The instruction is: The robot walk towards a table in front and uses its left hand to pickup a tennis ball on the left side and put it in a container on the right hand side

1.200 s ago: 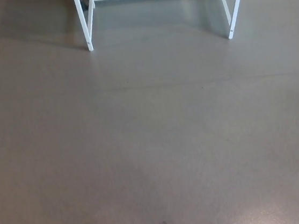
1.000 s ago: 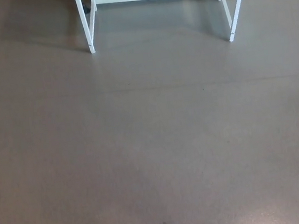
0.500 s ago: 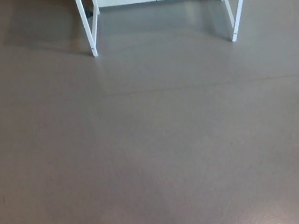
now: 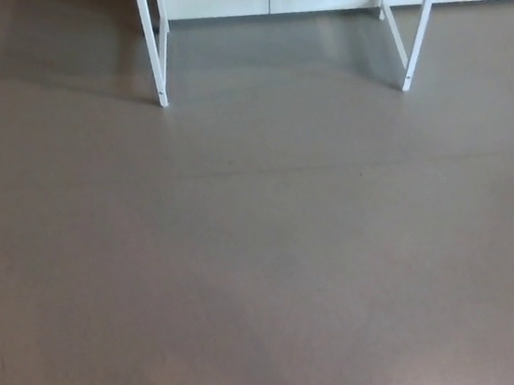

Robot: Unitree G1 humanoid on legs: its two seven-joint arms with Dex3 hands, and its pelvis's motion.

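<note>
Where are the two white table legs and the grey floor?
Left white metal table leg (image 4: 150,47): head view, middle of the leg.
Right white metal table leg (image 4: 416,44): head view, lower part of the leg.
Smooth grey floor (image 4: 265,266): head view, bare middle.

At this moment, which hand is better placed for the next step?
Neither left nor right can be favoured: no hand shows here. Only the table legs and floor are visible, with no ball or container in sight, so walking closer probably comes first.
</note>
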